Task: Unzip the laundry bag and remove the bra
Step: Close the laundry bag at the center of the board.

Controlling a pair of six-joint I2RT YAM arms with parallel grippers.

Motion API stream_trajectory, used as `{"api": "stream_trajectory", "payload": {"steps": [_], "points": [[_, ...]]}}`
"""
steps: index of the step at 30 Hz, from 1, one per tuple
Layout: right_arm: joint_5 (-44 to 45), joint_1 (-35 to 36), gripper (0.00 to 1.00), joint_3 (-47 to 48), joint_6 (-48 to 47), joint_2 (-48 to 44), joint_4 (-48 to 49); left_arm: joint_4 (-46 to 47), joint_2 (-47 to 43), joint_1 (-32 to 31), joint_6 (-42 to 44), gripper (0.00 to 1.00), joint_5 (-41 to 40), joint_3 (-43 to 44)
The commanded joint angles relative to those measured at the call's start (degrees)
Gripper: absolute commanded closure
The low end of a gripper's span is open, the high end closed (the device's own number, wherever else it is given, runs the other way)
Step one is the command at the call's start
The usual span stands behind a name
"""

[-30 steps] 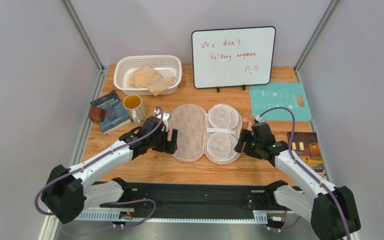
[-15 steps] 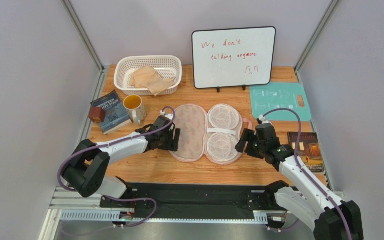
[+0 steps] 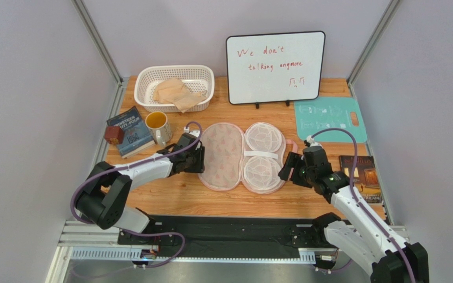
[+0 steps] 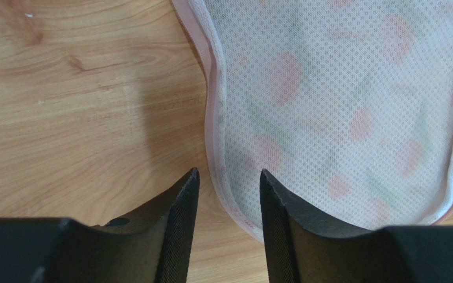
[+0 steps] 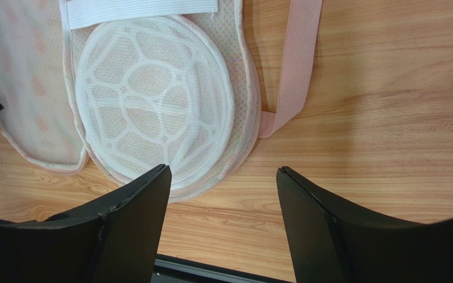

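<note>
The laundry bag (image 3: 243,156) lies opened flat in two halves at the table's middle: a printed cream half on the left (image 4: 341,106) and a white mesh-domed half on the right (image 5: 152,112). Its pink strap (image 5: 294,71) trails to the right. The beige bra (image 3: 175,92) lies in the white basket (image 3: 143,79) at the back left. My left gripper (image 3: 198,159) is open with a narrow gap, and the bag's pink left trim lies between its tips (image 4: 227,172). My right gripper (image 3: 286,168) is wide open and empty at the bag's right edge (image 5: 223,168).
A whiteboard (image 3: 275,68) stands at the back. A teal cutting board (image 3: 329,119) lies at the right, with a book (image 3: 362,174) in front of it. A mug (image 3: 158,127), a blue book (image 3: 128,131) and a brown cube (image 3: 114,135) sit left of the bag.
My left arm has stretched out lower and its gripper has shifted slightly back along the bag's left edge. My right gripper has barely moved.
</note>
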Motion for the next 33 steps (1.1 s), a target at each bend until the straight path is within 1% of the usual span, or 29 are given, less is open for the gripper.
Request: {"api": "stream_trajectory", "payload": {"steps": [1,4,5,7,9,10,11,15,21,25,27,33], "points": [[0.2,-0.3,0.27,2.5,-1.0,-1.4,-0.5,2.7,2.0,0.1,-0.2,0.53,2.3,-0.4],[0.1,-0.3,0.27,2.7,-0.9,-1.7,-0.7,2.5,2.5,0.1,-0.3,0.62,2.6,0.0],[0.1,-0.3,0.27,2.9,-1.0,-2.0,-0.8,2.6,2.4,0.1,-0.4,0.70,2.7,0.0],[0.1,-0.3,0.27,3.1,-1.1,-2.3,-1.3,2.3,1.5,0.1,-0.6,0.82,2.4,-0.1],[0.2,-0.3,0.27,3.4,-1.2,-2.5,-1.7,1.2,0.6,0.1,-0.3,0.89,1.5,0.2],[0.2,-0.3,0.27,3.4,-1.2,-2.7,-1.7,0.0,-0.4,0.1,0.1,0.95,1.1,0.5],[0.1,-0.3,0.27,3.4,-1.2,-2.8,-1.9,-0.8,-1.1,0.1,0.6,0.99,0.6,1.2],[-0.1,-0.3,0.27,3.3,-1.0,-3.2,-2.1,-5.0,-5.4,0.1,3.5,1.00,-2.8,3.4],[-0.5,-0.3,0.27,3.3,-0.8,-3.2,-1.8,-11.5,-14.0,0.1,9.0,1.00,-5.9,7.4],[-1.3,-0.3,0.27,3.4,-0.4,-3.3,-1.1,-14.5,-19.9,0.1,13.1,1.00,-3.9,9.4],[-2.0,-0.3,0.27,3.3,-0.3,-3.4,-0.5,-15.3,-22.1,0.1,13.4,1.00,-3.2,10.3],[-2.5,-0.3,0.27,3.4,-0.5,-3.5,-0.3,-17.3,-25.1,-1.5,16.0,1.00,0.4,14.7]]}}
